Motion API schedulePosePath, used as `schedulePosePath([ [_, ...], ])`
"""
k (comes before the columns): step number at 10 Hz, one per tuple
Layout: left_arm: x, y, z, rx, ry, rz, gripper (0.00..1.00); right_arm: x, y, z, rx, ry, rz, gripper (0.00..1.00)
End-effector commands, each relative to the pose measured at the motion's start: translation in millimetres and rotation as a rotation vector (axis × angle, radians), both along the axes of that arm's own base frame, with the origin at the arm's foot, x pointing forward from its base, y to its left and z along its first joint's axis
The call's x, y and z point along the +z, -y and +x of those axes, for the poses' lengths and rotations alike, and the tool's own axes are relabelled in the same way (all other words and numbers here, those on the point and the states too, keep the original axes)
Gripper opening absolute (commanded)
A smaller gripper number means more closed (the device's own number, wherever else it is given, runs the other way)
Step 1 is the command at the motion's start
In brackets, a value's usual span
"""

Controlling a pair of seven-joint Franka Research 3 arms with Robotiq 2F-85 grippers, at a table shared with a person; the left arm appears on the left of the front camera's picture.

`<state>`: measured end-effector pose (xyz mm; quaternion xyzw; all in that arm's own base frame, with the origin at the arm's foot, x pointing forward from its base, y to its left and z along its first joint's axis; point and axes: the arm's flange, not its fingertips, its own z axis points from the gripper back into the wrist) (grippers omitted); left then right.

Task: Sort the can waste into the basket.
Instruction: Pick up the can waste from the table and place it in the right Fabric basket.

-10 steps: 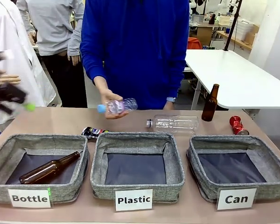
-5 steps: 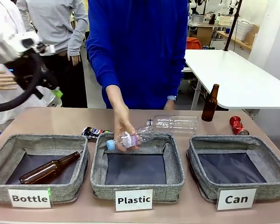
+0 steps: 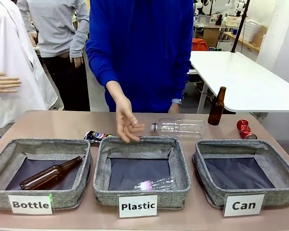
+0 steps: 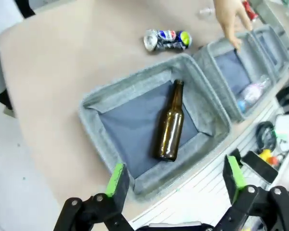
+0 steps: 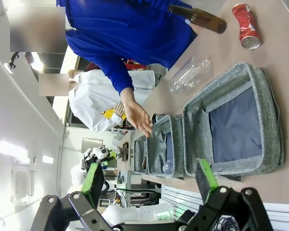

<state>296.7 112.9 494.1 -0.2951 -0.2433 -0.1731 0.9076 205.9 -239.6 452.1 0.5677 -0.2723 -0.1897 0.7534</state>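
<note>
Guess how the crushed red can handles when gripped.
The red can looks crumpled and small, so probably light and easily dented further. Its shiny, uneven skin may slip in the grip. Lying on its side, it might roll if nudged.

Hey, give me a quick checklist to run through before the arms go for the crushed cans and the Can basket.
1. Grippers free: ok. The left gripper and right gripper are both open and hold nothing.
2. Grey fabric basket labelled "Can" ready: ok; its dark lining is bare.
3. Shiny red crushed can reachable: ok; it lies on the table behind that basket, apart from the upright brown glass bottle.
4. Black crushed can with red-blue-white markings reachable: not ok; the person's hand hangs close beside it, over the far rim of the grey fabric basket labelled "Plastic".
</note>
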Motion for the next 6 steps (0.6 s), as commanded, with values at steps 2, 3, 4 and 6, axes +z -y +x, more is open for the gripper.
schedulePosePath([
  [2, -20.3, 7.4, -1.7, 0.033, -0.019, -0.022, 1.00, 1.0, 0.1, 1.7, -0.001, 0.036, 0.000, 1.00],
  [3, -16.5, 14.3, 15.4, 0.031, -0.036, 0.007, 1.00, 1.0, 0.1, 1.7, -0.001, 0.036, 0.000, 1.00],
  [4, -7.8, 32.0, 29.1, 0.044, -0.068, 0.054, 1.00, 1.0, 0.1, 1.7, -0.001, 0.036, 0.000, 1.00],
  [6, 6.1, 101.5, 101.5, 0.088, -0.119, 0.252, 1.00, 1.0, 0.1, 1.7, -0.001, 0.036, 0.000, 1.00],
])
